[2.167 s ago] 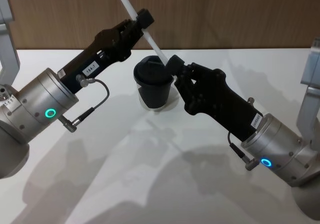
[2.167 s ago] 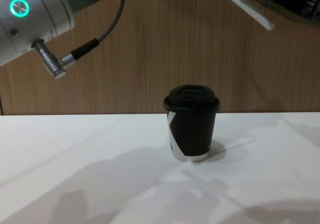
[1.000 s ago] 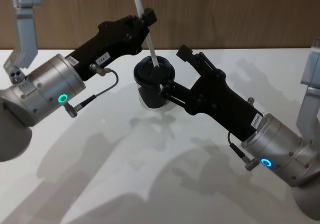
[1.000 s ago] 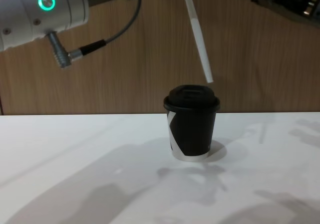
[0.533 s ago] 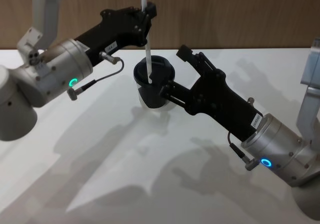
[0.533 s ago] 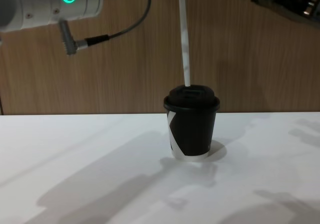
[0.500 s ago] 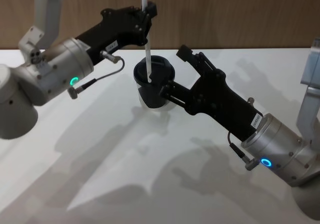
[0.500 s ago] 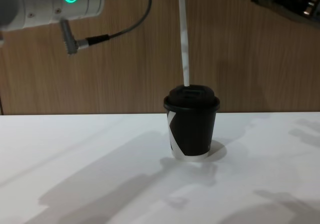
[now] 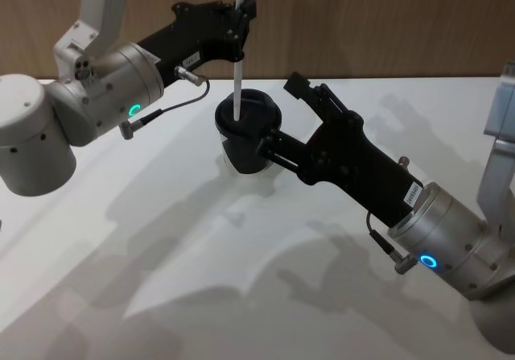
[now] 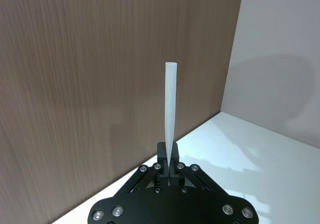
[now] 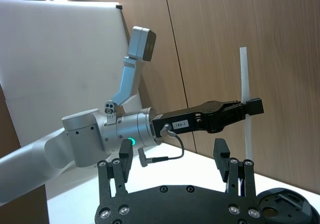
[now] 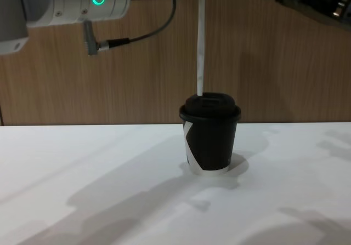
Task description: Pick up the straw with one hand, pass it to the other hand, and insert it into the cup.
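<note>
Left black gripper, upper centre of frame, clamped on long thin white straw; straw upright, lower tip at top of small black lidded paper cup, frame centre. Advice: hold straw vertical, seat tip in opening, press straight down. Right black gripper spread wide, empty, beside cup. Count: one straw, one cup, two grippers

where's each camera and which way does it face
Head: high, looking down on the cup; left gripper shut on the straw, right gripper open nearby.
Chest: low, side-on to the cup; left arm above.
Left wrist: along its fingers, up the straw.
Right wrist: past its fingers toward the left arm.
All share the straw.
</note>
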